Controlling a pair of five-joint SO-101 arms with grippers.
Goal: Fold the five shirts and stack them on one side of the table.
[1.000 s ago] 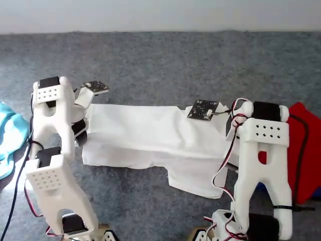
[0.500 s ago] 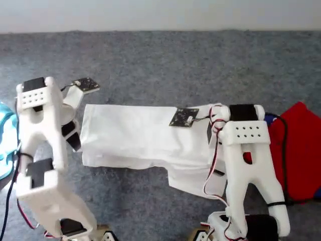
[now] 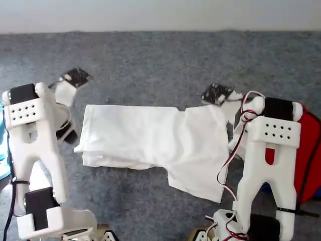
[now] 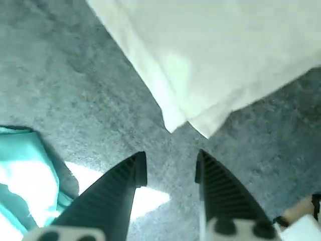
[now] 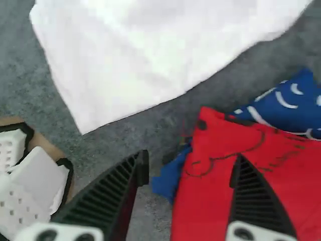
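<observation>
Left gripper [image 4: 169, 161]: jaws apart, empty; it has backed off the white shirt [image 4: 215, 55], whose corner lies just ahead of its fingertips.
Right gripper [image 5: 190, 168]: jaws spread, empty; it has swung back off the shirt to over the red shirt [image 5: 251, 165].
White shirt: slightly shifted, partly folded, between both grippers.

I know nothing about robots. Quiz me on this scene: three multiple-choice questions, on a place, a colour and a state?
1. Where is the white shirt? A mid-table; B on a chair; C in a gripper.
2. What colour is the shirt by the left gripper? A red; B teal; C black.
3. The left gripper is: A open, empty; B shut on cloth; C shut, empty.
Answers: A, it lies flat on the table. B, the teal shirt lies beside it. A, its fingers stand apart over bare table.
</observation>
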